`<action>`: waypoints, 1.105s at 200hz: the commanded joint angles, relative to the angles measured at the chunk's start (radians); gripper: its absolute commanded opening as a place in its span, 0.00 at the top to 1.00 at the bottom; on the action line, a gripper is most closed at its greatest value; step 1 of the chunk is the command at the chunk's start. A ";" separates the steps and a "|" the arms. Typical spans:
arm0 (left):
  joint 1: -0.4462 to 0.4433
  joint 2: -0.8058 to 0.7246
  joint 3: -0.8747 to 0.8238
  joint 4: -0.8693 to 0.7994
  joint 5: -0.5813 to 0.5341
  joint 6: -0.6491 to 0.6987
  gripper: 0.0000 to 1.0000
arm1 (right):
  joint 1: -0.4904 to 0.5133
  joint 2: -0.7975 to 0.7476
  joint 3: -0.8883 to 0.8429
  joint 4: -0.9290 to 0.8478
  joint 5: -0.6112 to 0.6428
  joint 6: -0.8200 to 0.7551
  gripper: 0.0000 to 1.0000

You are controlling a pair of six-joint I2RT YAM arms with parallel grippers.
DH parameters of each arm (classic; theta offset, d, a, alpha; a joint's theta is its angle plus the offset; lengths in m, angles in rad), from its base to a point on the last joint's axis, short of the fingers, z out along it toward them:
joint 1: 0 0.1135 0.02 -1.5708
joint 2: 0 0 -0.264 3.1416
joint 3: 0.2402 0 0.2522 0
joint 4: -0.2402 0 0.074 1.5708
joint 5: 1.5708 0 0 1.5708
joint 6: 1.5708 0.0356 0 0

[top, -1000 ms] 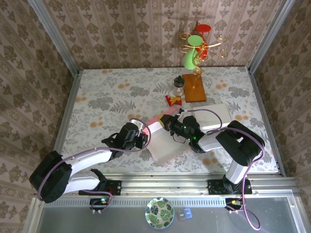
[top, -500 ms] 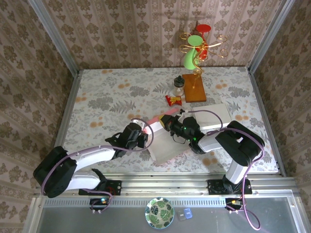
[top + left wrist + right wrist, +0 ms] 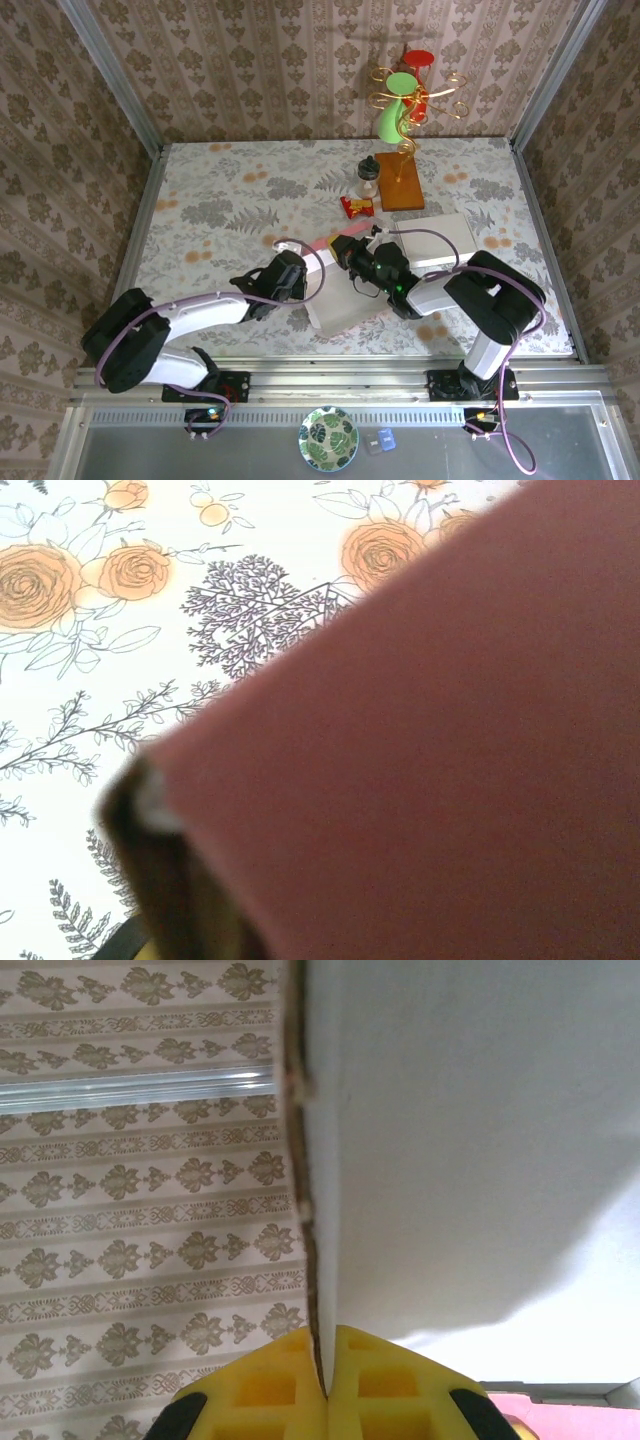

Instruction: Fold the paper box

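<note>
The paper box point(image 3: 335, 300) lies at the table's middle front, its white face up and a pink edge point(image 3: 340, 240) at its far side. My right gripper point(image 3: 350, 257) is at that far edge. In the right wrist view its yellow fingers point(image 3: 270, 1390) are shut on the thin edge of an upright white panel point(image 3: 480, 1140), gripper point(image 3: 327, 1385). My left gripper point(image 3: 297, 272) is against the box's left edge. In the left wrist view a pink panel point(image 3: 450, 760) sits very close and hides the jaws. A dark shape point(image 3: 150, 880) shows beside it.
A white-grey square card point(image 3: 435, 240) lies to the right of the box. Behind it are an orange wooden block point(image 3: 400, 183), a small bottle point(image 3: 369, 178), a red packet point(image 3: 357, 207) and a gold stand with green and red cups point(image 3: 405, 100). Patterned walls enclose the table.
My left gripper has slid right, up against the box's left edge. The right gripper has kept its grip and hardly moved.
</note>
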State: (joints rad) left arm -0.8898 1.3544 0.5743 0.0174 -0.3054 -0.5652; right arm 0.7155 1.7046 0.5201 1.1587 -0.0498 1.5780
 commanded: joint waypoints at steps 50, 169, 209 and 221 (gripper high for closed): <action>-0.018 0.054 0.084 -0.085 -0.125 -0.146 0.91 | 0.046 -0.039 -0.024 -0.091 -0.001 0.030 1.00; -0.020 0.050 0.146 -0.206 -0.182 -0.126 1.00 | -0.021 -0.336 0.040 -0.567 -0.041 -0.139 0.54; -0.015 0.028 0.157 -0.191 -0.175 -0.059 1.00 | -0.073 -0.479 0.117 -0.792 -0.105 -0.261 0.41; -0.008 0.023 0.162 -0.189 -0.168 -0.041 1.00 | -0.091 -0.525 0.138 -0.865 -0.114 -0.295 0.38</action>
State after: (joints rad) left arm -0.9123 1.4086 0.7078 -0.1722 -0.4606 -0.6659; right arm 0.6498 1.2659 0.5987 0.4881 -0.1150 1.4010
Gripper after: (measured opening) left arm 0.076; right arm 0.600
